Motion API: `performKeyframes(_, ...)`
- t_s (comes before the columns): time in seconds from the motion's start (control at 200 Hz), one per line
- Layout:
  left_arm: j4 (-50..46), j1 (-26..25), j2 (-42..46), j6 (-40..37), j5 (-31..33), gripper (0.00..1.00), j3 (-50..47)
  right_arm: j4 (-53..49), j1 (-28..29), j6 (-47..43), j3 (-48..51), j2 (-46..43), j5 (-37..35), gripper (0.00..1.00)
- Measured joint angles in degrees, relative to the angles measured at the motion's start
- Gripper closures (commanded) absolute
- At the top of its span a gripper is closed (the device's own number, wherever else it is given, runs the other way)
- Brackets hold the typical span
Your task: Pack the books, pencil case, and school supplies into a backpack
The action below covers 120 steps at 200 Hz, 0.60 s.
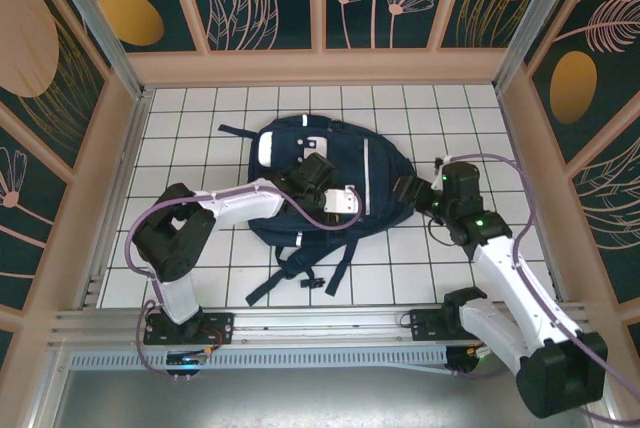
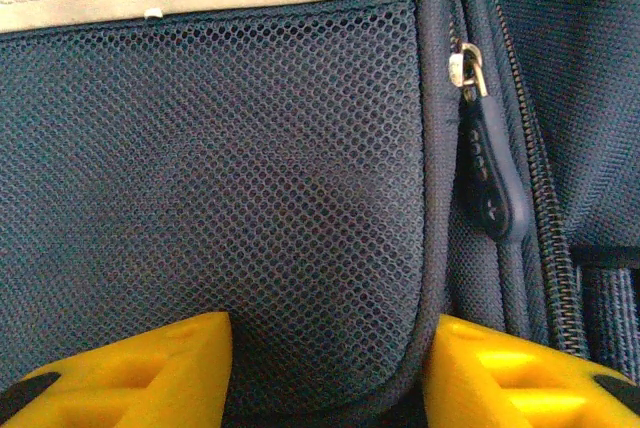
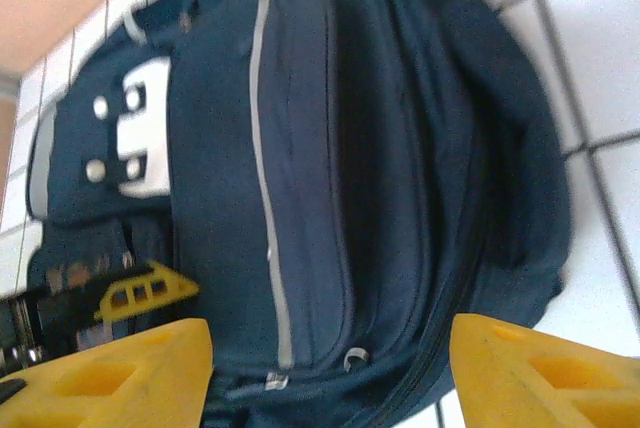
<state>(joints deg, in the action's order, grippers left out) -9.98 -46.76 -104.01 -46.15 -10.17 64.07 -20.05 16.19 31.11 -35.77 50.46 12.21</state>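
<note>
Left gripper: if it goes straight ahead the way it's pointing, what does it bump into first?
Most likely the mesh pocket on the backpack. The left gripper is open and points straight at it from close up, with the zip pull off to the right. Exactly how close is hard to judge.

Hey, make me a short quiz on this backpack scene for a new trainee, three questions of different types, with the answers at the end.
1. True or false: the backpack stands upright on its base.
2. Multiple choice: in the left wrist view, what lies between the fingers of the left gripper? A) the mesh pocket B) a book C) a pen
3. Fill in: in the left wrist view, the zipper pull hangs to the ____ of the mesh pocket.
Key: 1 false, it lies flat on the tiled table; 2 A; 3 right.
</note>
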Motion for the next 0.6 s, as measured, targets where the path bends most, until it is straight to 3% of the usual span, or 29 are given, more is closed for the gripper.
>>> performKeyframes(0.125, 1.09, -0.44, 0.02, -0.35, -0.79, 1.0, -0.57, -1.16, 1.95, 2.05, 0.0, 3.1, 4.79, 0.43)
performKeyframes(0.31, 1.7, -0.26, 0.17, 4.11, -4.22, 1.0, 0.52, -1.4, 6.73, 4.46, 0.11, 7.41, 10.93, 0.49)
performKeyframes(0.48, 1.42, 0.57, 1.64, 9.4, -8.11, 1.0, 1.84, -2.45, 12.46, 4.15, -1.25, 12.74, 8.28, 0.52)
performKeyframes(0.601, 0.61, 1.55, 1.66, 12.13, -10.86, 1.0, 3.23, -1.75, 15.34, 3.72, -2.38, 16.98, 4.09, 0.47)
